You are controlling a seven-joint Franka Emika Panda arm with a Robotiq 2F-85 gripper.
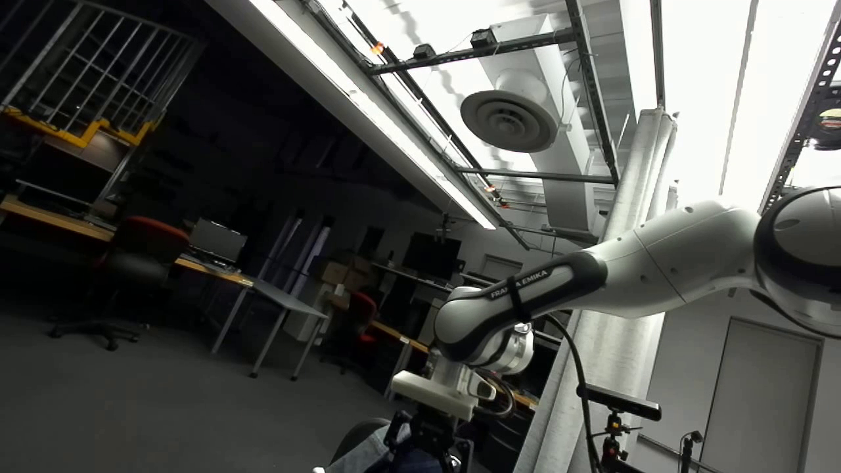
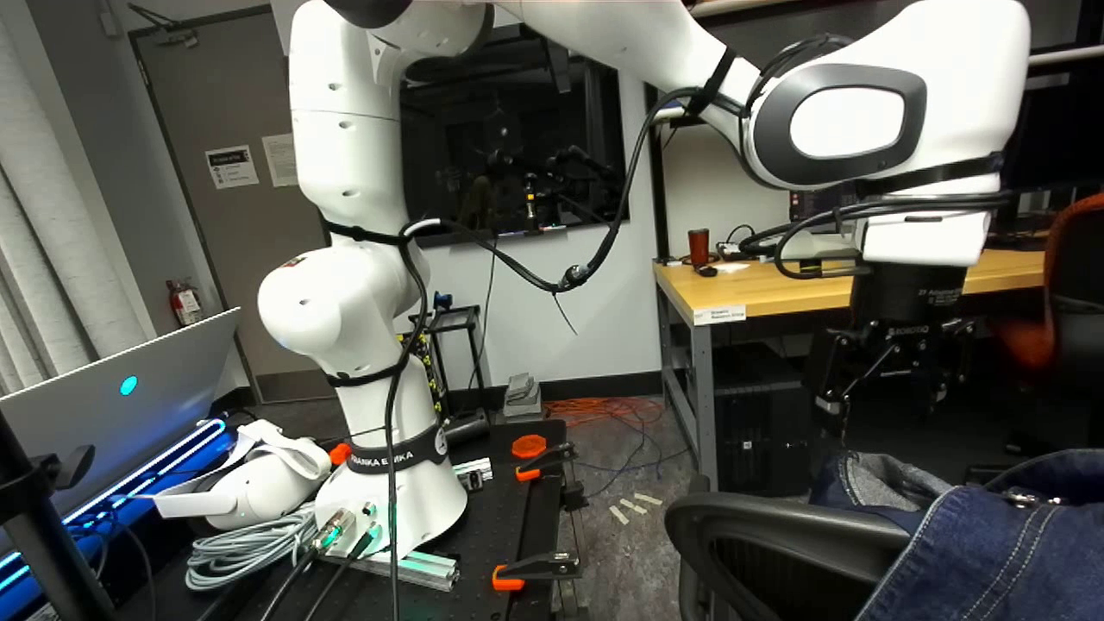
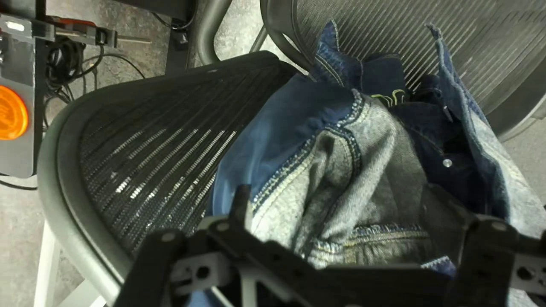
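A blue denim jacket [image 3: 281, 123] lies crumpled on a black mesh chair [image 3: 158, 149], its pale grey inside turned up and a metal button showing. My gripper [image 3: 341, 198] stands open over it in the wrist view, with its two fingers wide apart and the cloth below them. In an exterior view the gripper [image 2: 884, 405] points down, a little above the jacket [image 2: 975, 543] and the chair's armrest [image 2: 776, 526]. The lower frame edge cuts off the fingertips in an exterior view, where the jacket [image 1: 368, 453] shows beside them.
A wooden desk [image 2: 768, 297] with a red cup [image 2: 699, 246] stands behind the gripper. The arm's black base table [image 2: 517, 517] carries clamps, a white headset [image 2: 267, 483] and coiled cable. A camera bar [image 1: 621, 401] on a stand rises near the arm.
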